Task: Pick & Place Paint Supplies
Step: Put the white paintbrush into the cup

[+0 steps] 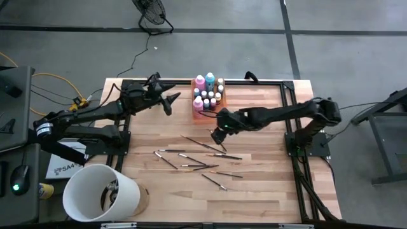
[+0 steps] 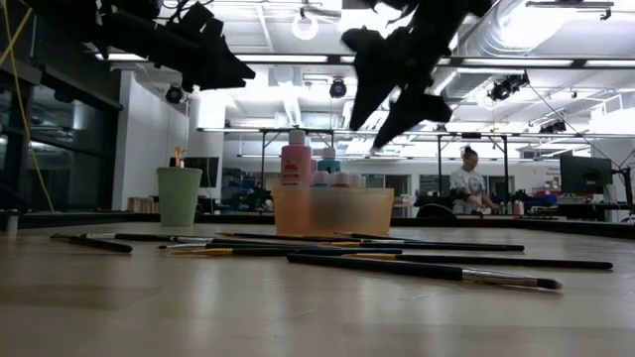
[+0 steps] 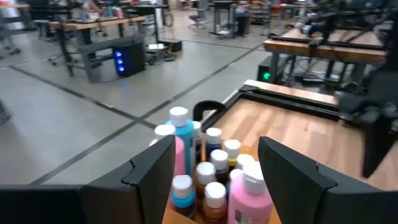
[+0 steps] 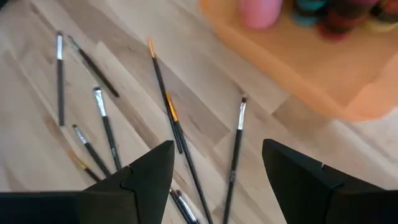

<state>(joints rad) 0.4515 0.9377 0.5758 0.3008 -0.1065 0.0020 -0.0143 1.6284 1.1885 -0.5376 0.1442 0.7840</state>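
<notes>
Right gripper (image 1: 219,135) hovers open above brushes (image 1: 202,145), seemingly untouched.

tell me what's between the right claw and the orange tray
Wood and the tip of a brush, as the high view shows: the right claw hovers open just short of the orange tray, the other brushes lying beyond it.

Bright overhead ceiling lamps (image 2: 304,25) glare at the low view's top, silhouetting both arms. The orange tray (image 2: 332,211) there looks blurred; the right wrist view is soft.
</notes>
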